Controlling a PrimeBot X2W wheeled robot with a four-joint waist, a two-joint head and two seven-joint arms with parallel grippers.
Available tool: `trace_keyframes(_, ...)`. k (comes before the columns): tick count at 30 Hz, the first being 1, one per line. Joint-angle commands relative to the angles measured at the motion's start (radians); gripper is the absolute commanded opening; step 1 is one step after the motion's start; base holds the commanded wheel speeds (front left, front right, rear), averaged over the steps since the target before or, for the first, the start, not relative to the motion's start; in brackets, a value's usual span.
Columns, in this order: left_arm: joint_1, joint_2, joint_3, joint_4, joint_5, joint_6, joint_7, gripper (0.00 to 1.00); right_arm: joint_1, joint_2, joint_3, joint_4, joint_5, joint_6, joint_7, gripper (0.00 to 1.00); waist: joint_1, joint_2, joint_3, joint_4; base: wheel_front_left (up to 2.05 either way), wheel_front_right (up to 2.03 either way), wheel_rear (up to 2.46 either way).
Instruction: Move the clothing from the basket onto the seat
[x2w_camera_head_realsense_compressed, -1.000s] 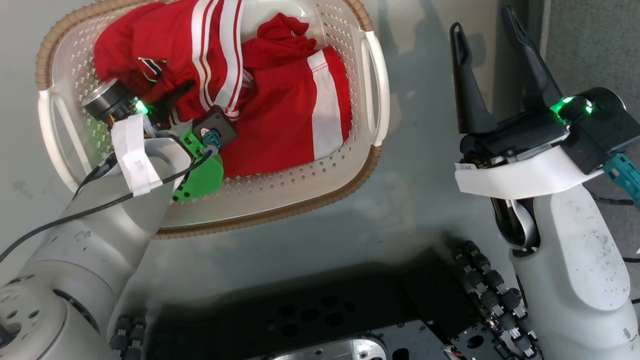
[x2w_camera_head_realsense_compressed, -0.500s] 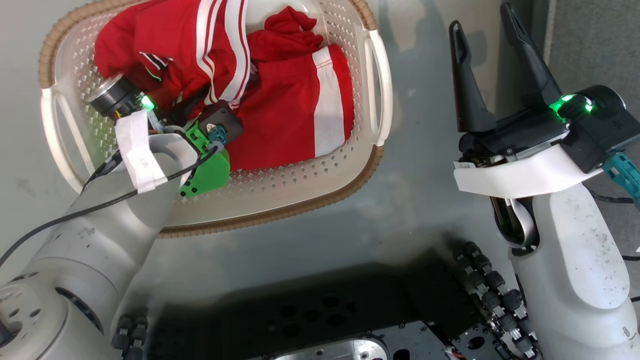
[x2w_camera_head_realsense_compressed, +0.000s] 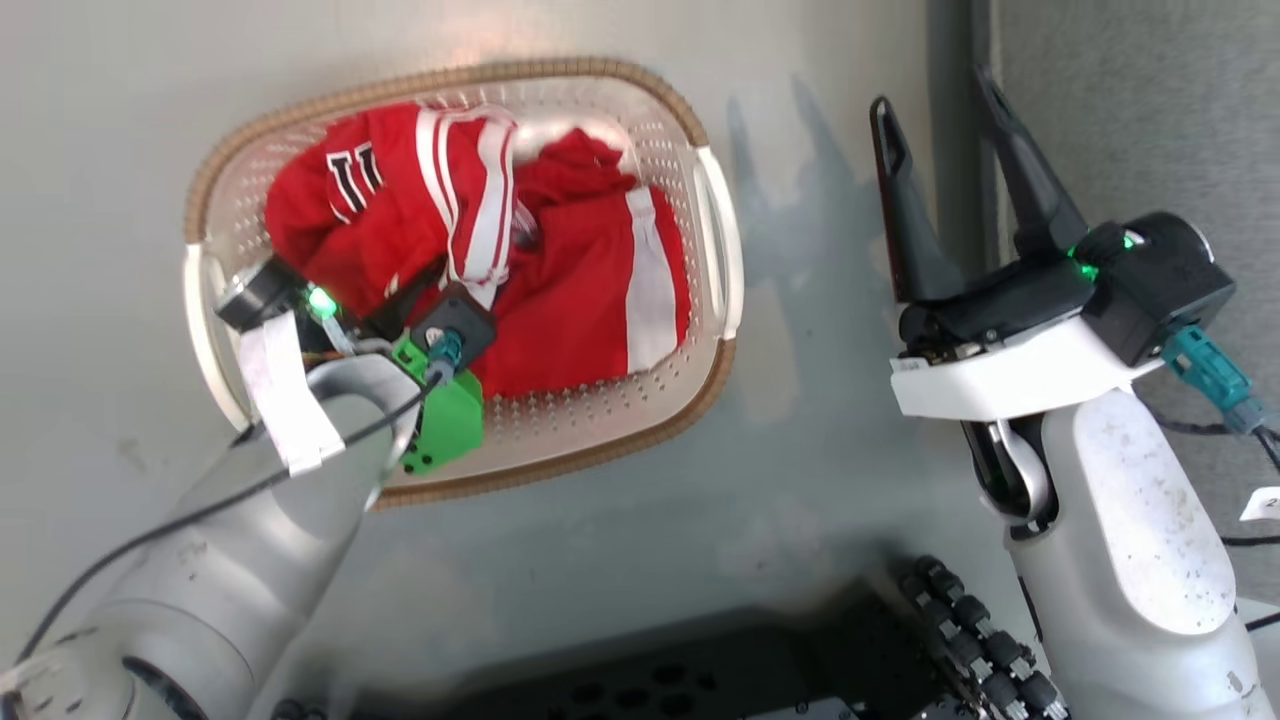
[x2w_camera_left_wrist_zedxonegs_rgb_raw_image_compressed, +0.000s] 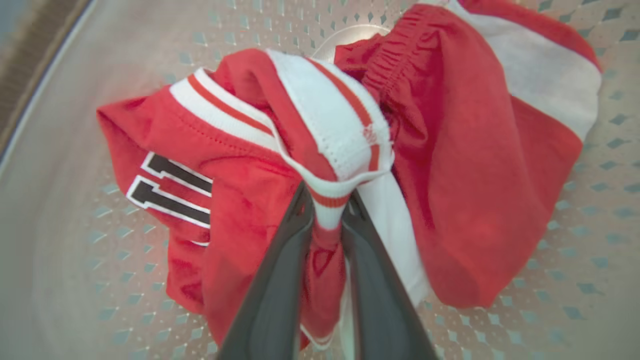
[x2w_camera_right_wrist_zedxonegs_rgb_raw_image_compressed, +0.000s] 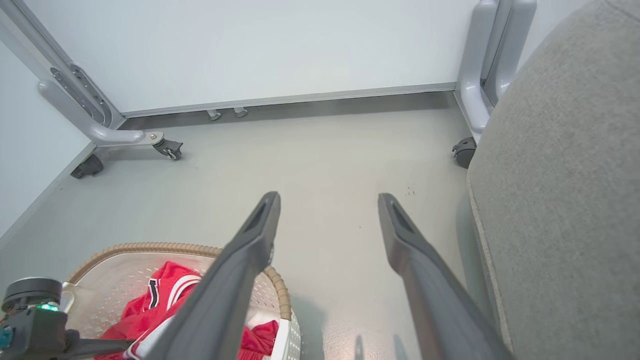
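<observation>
- Left gripper (x2w_camera_left_wrist_zedxonegs_rgb_raw_image_compressed: 327, 200): one, reaching down into the left half of the basket; its two dark fingers were clamped together on a fold of the white-and-red striped trim of the clothing.
- Basket (x2w_camera_head_realsense_compressed: 590, 425): one, oval, on the grey floor (x2w_camera_head_realsense_compressed: 800, 450) at left; its long axis ran left to right, with one white handle at each end, two in all.
- Clothing (x2w_camera_head_realsense_compressed: 580, 290): all inside the basket, bunched; two garments could be made out.
  - Jersey with black lettering (x2w_camera_head_realsense_compressed: 350, 190): in the left part, the lettered end pointing left and far, the pinched striped trim toward the middle.
  - Garment with white panel (x2w_camera_head_realsense_compressed: 600, 290): in the right part, the panel running near to far along its right side.
- Right gripper (x2w_camera_head_realsense_compressed: 932, 90): one, above bare floor right of the basket, fingers pointing far and spread wide, nothing between them.
- Seat (x2w_camera_right_wrist_zedxonegs_rgb_raw_image_compressed: 565, 175): one, grey woven, at far right, well apart from the basket; none of the clothing lay on the part in view.
</observation>
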Motion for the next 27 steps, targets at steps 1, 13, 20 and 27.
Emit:
trace_keyframes(1, 0.031, 0.006, 0.011, -0.018, -0.006, 0.010, 0.001, 0.00, 0.029, -0.004, -0.005, 0.010, -0.004, 0.000, -0.005, 1.00, 0.0000, 0.0000, -0.146, 0.012, 0.00, 0.00, 0.00)
trace_keyframes(13, 0.218, 0.018, 0.134, -0.195, -0.013, 0.042, 0.000, 0.00, 0.149, -0.004, -0.009, 0.070, -0.018, 0.000, -0.005, 1.00, 0.0000, 0.0000, -0.457, 0.052, 0.00, 0.00, 0.00)
trace_keyframes(20, 0.346, 0.007, 0.234, -0.313, -0.011, 0.039, 0.000, 0.00, 0.234, -0.004, -0.014, 0.094, -0.018, 0.000, -0.005, 1.00, 0.0000, 0.0000, -0.630, 0.076, 0.00, 0.00, 0.00)
trace_keyframes(27, 0.445, -0.004, 0.332, -0.426, 0.016, 0.015, 0.000, 0.00, 0.312, -0.004, -0.002, 0.108, -0.006, 0.000, -0.005, 1.00, 0.0000, 0.0000, -0.759, 0.094, 0.00, 0.00, 0.00)
